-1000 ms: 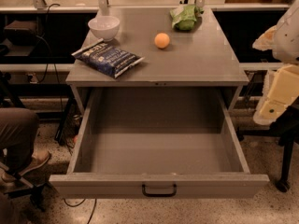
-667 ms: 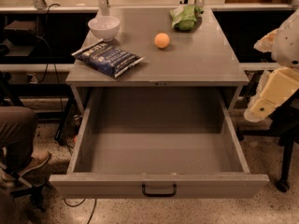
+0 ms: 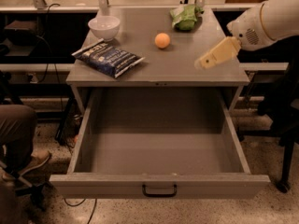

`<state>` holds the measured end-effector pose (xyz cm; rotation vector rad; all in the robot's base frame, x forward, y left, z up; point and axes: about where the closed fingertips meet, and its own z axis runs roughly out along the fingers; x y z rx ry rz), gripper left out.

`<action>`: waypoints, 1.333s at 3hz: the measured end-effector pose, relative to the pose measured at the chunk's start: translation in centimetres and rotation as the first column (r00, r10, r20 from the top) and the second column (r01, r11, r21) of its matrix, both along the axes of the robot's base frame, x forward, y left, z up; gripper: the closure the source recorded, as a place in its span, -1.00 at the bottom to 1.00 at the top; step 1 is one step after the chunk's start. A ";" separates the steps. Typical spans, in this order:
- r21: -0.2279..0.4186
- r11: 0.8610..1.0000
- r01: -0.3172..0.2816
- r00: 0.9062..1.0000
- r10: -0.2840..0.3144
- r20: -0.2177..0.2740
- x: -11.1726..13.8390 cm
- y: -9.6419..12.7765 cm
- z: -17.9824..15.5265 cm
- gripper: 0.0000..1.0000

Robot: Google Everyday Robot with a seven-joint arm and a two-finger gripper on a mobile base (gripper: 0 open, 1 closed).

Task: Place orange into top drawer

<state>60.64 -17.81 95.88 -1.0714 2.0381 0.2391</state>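
No legible txt; print on blue bag (image 3: 108,57) unreadable. Gripper (image 3: 206,60) above table (image 3: 177,71), right side.

one orange (image 3: 162,40), bowl (image 3: 103,27), drawer (image 3: 93,185), end effector (image 3: 206,62); two bags (image 3: 108,58) (image 3: 186,17).

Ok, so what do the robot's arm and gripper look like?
The arm is a thick smooth white shell with a thin yellowish band and a round dotted grille. The gripper, over the table by its right edge, is pale tan and tapered.
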 end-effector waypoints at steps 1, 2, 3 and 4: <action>0.016 1.000 0.026 0.999 -0.027 0.046 1.4 -0.2 0.6 -1.00; 0.011 1.000 0.022 0.999 -0.022 0.038 1.1 -0.1 0.4 -1.00; 0.021 0.998 0.062 0.995 -0.064 0.072 2.2 0.2 0.3 -1.00; 0.147 0.986 0.074 0.986 -0.094 0.139 9.1 2.9 -0.5 -1.00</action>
